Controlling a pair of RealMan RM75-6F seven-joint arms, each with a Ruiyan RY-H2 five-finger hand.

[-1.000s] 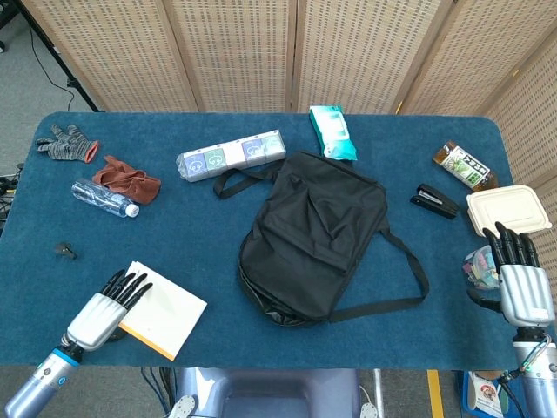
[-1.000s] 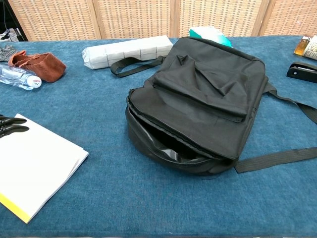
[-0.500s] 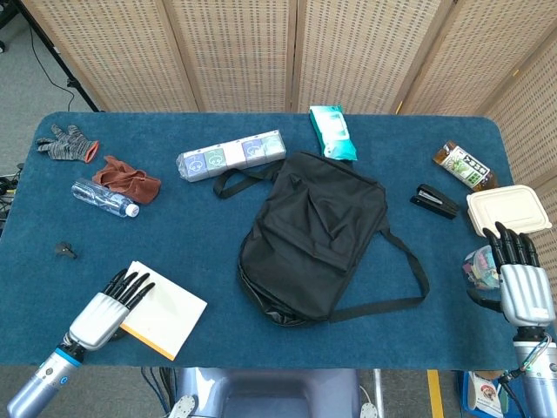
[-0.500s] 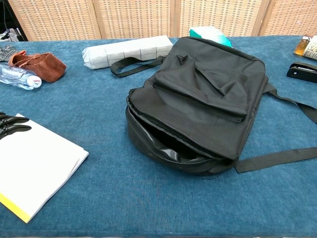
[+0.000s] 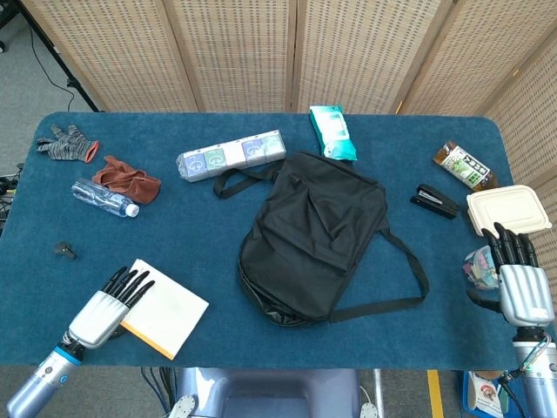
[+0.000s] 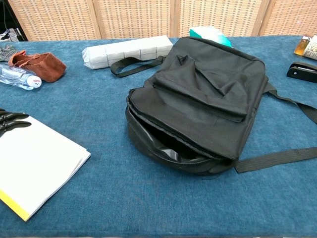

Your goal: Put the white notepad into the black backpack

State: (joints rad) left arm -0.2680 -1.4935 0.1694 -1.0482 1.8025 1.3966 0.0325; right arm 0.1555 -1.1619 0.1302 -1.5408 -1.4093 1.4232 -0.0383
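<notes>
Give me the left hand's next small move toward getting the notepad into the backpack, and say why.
Probably curl the left hand down to grip the white notepad by its near-left edge. The hand lies over that edge, fingers extended, nothing held; the notepad lies flat on the table. The black backpack already gapes open toward the near side.

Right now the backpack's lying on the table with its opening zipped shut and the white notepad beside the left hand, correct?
Not quite: the black backpack lies with its opening unzipped and gaping, as the chest view shows. The white notepad does lie by the left hand.
</notes>
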